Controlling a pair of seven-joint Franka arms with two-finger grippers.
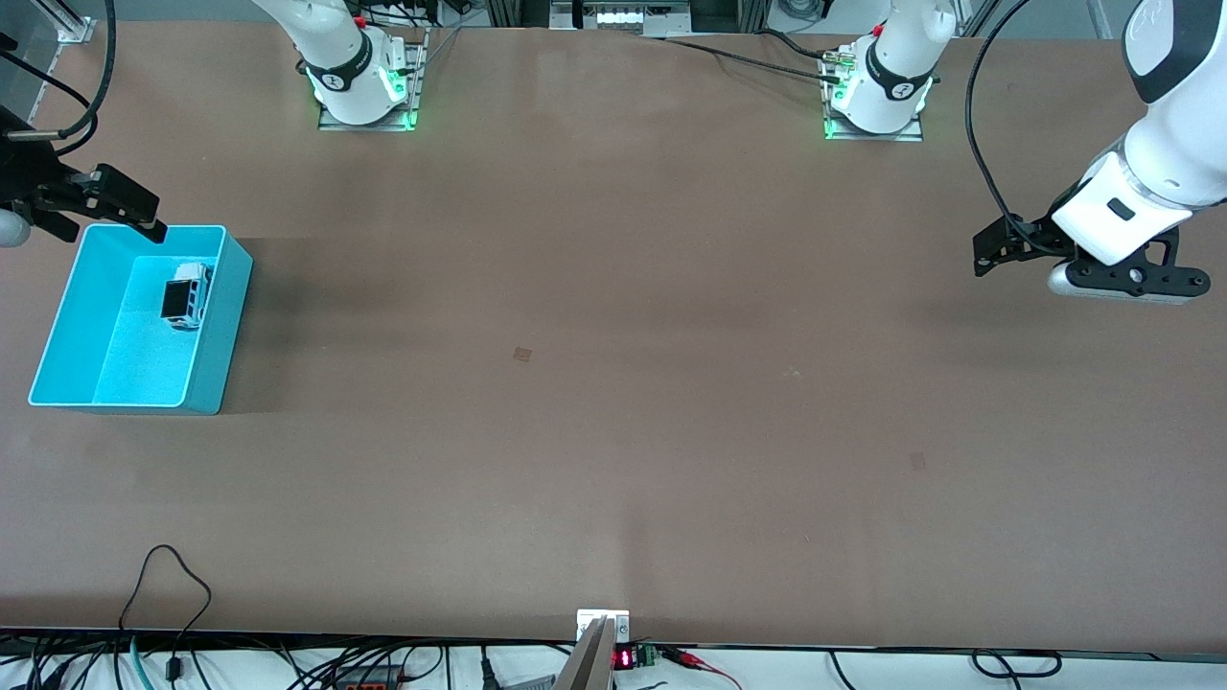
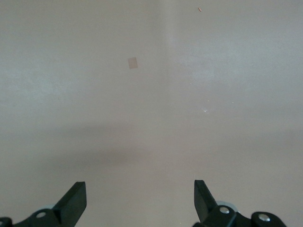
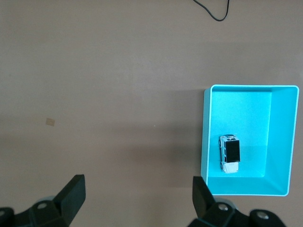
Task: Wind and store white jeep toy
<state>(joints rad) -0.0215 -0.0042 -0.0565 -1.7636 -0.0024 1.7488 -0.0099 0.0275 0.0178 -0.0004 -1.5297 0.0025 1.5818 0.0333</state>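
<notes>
The white jeep toy (image 1: 187, 295) (image 3: 229, 153), with its black roof section up, rests inside a cyan bin (image 1: 57, 326) (image 3: 206, 137) at the right arm's end of the table. It sits in the part of the bin farther from the front camera. My right gripper (image 1: 115, 230) (image 3: 138, 184) hangs open and empty in the air, over the bin's corner toward the robot bases. My left gripper (image 1: 983, 254) (image 2: 140, 189) waits open and empty over bare table at the left arm's end.
Two small tape patches (image 1: 522, 354) (image 1: 917, 461) mark the brown table. A loose black cable (image 1: 163, 575) loops onto the table's front edge. A small bracket (image 1: 602, 628) sits at the middle of that edge.
</notes>
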